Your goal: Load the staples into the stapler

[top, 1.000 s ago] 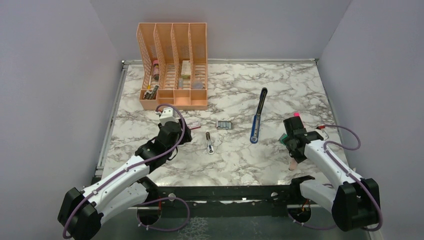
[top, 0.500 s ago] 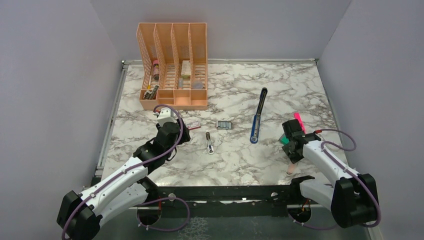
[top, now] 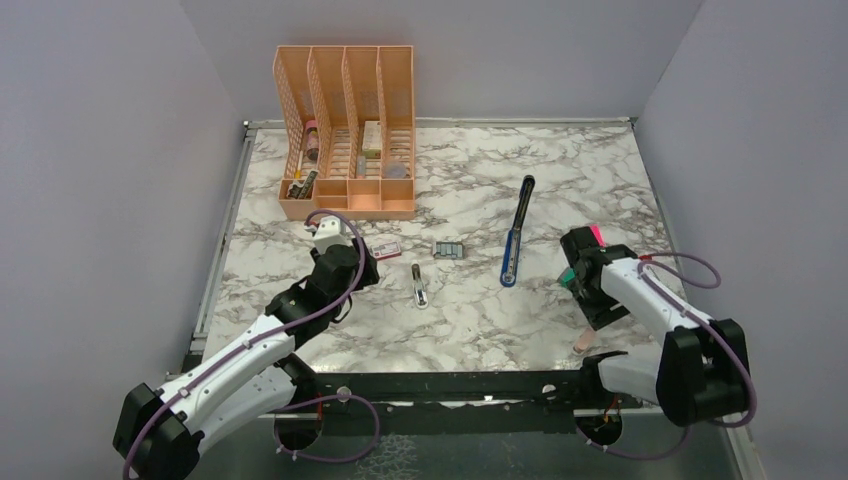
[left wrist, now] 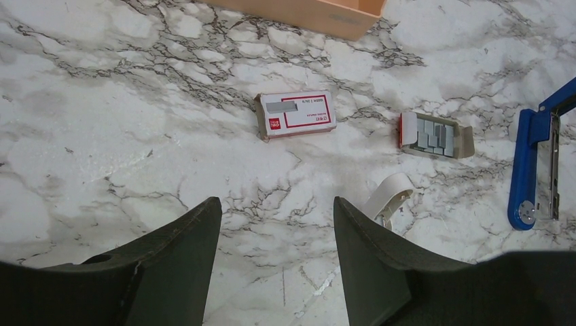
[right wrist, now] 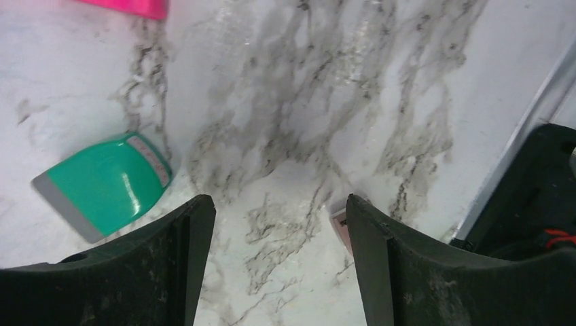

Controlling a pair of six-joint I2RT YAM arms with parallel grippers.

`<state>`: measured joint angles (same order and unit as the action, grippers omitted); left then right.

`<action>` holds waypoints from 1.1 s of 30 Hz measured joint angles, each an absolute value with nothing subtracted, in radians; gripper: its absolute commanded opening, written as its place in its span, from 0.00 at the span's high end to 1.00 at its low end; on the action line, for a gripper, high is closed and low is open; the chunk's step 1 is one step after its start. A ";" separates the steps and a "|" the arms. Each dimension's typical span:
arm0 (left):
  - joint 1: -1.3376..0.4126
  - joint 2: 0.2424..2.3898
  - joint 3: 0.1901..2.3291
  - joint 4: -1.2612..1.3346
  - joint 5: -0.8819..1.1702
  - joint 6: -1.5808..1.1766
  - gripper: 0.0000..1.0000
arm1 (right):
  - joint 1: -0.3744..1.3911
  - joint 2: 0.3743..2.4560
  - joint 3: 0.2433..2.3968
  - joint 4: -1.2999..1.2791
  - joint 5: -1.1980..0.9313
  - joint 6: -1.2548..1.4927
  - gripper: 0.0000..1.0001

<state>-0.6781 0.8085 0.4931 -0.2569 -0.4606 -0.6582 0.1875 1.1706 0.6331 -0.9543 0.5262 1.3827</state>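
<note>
View: top
Left gripper: left of centre on the table; jaw state hard to read from here.
Staples box: just beside it at 2 o'clock, much nearer this arm than the right gripper.
Staple tray: at 3 o'clock of the box, apart from it.
Stapler: opened flat, long axis roughly 12-to-6, at 10 o'clock of the right gripper.

View: left wrist
Left gripper: jaws spread, nothing between.
Staples box: ahead at 12 o'clock, lying flat, long axis 9-to-3, pale red-bordered label up.
Staple tray: at 2 o'clock, grey strips showing.
Stapler: blue arm at the 3 o'clock edge.
Judgement: the strips lie in the tray, so the reach likely swings toward 2 o'clock.

View: right wrist
Right gripper: jaws spread, empty.
Task things: none in sight; teal block at 10 o'clock.
</note>
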 measured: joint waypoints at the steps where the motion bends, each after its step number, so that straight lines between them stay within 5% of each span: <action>1: -0.678 0.809 0.493 -0.257 -0.460 -0.658 0.37 | 0.187 1.200 0.648 -0.977 0.534 1.403 0.25; 15: -0.678 0.834 0.493 -0.255 -0.458 -0.657 0.37 | 0.187 1.301 0.657 -1.106 0.439 1.519 0.33; 24: -0.678 0.834 0.493 -0.249 -0.458 -0.657 0.37 | 0.182 1.264 0.626 -1.087 0.372 1.447 0.59; 33: -0.678 0.834 0.493 -0.248 -0.458 -0.657 0.37 | 0.181 1.161 0.566 -1.031 0.289 1.358 0.67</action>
<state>-0.6781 0.8345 0.4931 -0.2481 -0.4583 -0.6571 0.1814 1.1606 0.5663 -1.0309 0.2890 1.3582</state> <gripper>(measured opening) 0.627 0.344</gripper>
